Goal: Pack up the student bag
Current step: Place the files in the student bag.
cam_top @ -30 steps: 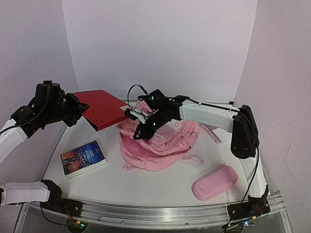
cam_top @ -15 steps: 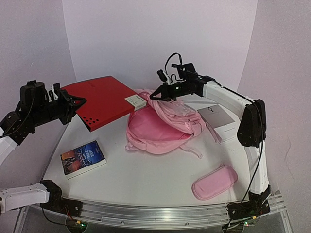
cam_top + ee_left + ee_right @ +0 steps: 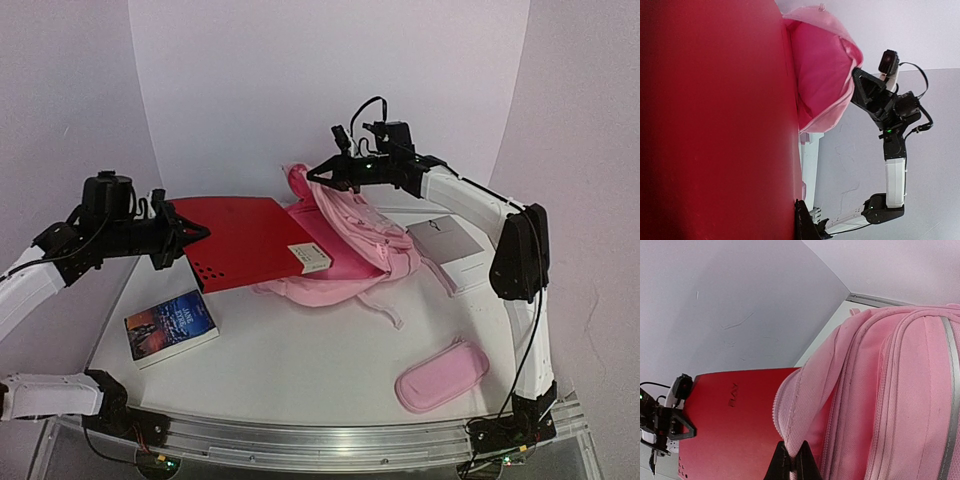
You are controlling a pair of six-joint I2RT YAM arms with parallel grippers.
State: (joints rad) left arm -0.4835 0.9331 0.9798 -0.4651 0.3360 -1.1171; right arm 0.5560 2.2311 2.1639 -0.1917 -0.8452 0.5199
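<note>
Pinched shut on the upper flap of the student bag [image 3: 352, 238], the right gripper [image 3: 318, 181] is seen from above holding that flap raised. The bag lies at the rear middle of the table [image 3: 300, 350]. A red folder [image 3: 245, 238] is clamped at its left edge by the closed left gripper [image 3: 192, 235], and its other end is laid at the bag's open mouth.

From the left wrist, the folder fills most of the frame, with the bag beyond it.

From the right wrist, the fingertips are seen pressed together on the flap's pink seam, and the folder is partly covered by the flap.
</note>
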